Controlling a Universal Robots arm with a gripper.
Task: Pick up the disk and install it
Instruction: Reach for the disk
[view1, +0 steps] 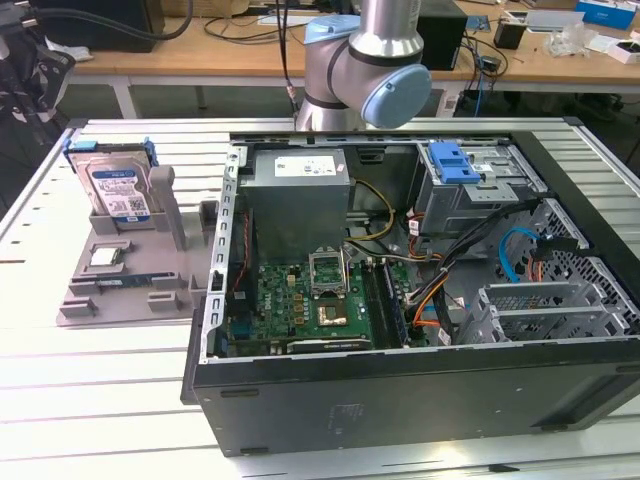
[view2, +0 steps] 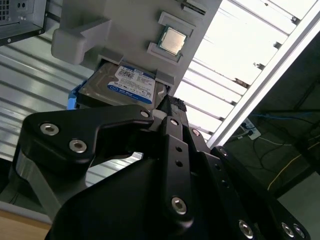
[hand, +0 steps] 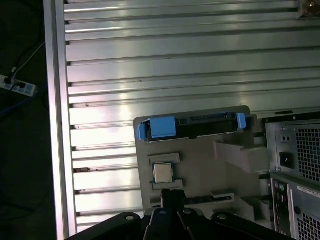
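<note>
One disk (view1: 117, 190) stands on edge in a slot of the one gray stand (view1: 130, 285), label facing out and its blue bracket framing it. In the exterior view it sits at about 10 o'clock from the middle of the one open computer case (view1: 400, 390), just outside the case's wall. One square chip (view1: 105, 256) lies flat on the stand, at 6 o'clock from the disk and near it. Inside the case, one bare blue clip (view1: 450, 160) sits on the drive cage at about 1 o'clock from the board.

The one arm (view1: 365, 70) rises at 12 o'clock behind the case. In both wrist views the gripper (hand: 172, 196) is closed on nothing, its tips together, hanging over the stand and apart from the disk (hand: 192, 125) and chip (hand: 162, 173). The second wrist view shows the gripper (view2: 172, 105) close above the disk's (view2: 122, 85) label edge, with the chip (view2: 173, 41) beyond. Everything rests on one slatted metal table (view1: 100, 400).
</note>
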